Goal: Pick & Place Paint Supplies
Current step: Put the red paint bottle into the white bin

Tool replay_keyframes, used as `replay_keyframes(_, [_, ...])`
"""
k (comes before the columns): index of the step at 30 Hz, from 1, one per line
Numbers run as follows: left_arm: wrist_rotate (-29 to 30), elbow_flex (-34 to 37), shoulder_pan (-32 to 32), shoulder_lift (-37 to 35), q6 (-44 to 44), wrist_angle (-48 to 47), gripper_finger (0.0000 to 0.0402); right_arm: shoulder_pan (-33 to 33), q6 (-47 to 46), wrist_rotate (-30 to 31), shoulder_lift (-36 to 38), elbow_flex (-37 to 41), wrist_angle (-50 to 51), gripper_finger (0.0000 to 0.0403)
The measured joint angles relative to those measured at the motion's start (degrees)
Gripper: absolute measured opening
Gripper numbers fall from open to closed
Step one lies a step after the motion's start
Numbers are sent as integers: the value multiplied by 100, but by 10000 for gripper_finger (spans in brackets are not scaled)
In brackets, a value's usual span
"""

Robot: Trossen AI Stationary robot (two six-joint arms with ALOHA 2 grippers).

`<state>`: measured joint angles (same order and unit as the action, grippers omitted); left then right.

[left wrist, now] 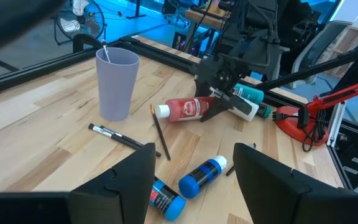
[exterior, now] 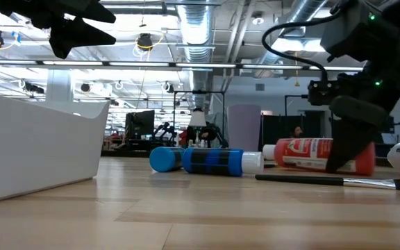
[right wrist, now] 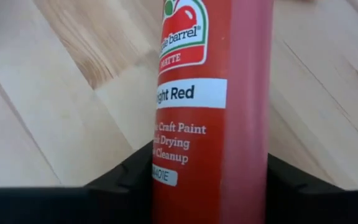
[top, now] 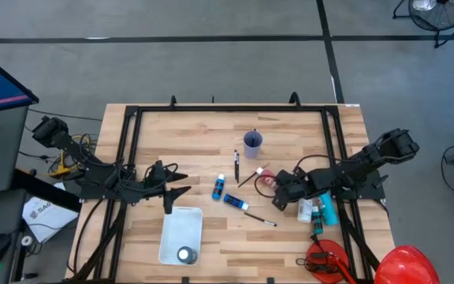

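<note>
The red paint bottle (right wrist: pixel 210 106) lies on its side on the table (top: pixel 203 130), at about three o'clock from the two blue bottles (top: pixel 227 193). The right tool (top: pixel 278 189) straddles it, jaws on both flanks; whether they already pinch it is unclear. A loose grip could let the round bottle roll or slip toward the brush (exterior: pixel 332 180) beside it. The left tool (top: pixel 168 197) waits with jaws apart over the white bin (top: pixel 181 235).

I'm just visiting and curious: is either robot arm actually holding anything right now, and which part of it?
The right gripper has its fingers on either side of the red paint bottle at its base end, lying on the table; a firm grip cannot be told. The left gripper holds nothing.
</note>
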<state>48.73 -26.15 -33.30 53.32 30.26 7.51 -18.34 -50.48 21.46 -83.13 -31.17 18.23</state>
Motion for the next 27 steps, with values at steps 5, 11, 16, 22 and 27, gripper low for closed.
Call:
replay_keyframes(5, [2,0,0,0,0,7,209,-58,298,72,178,8,-688,159])
replay_keyframes(11, [8,0,0,0,-187,88,209,-171,1184,130,773,2,-2228,189])
replay_keyframes(16, [16,0,-60,158,-714,635,209,-327,2255,161,1238,-5,-3867,186])
replay_keyframes(22, [-491,2,-74,983,-1924,2883,209,-456,3360,152,1346,-24,-5394,159])
replay_keyframes(27, [-1596,-4,-78,1891,-3214,5680,209,-434,3664,114,1105,-24,-6151,175])
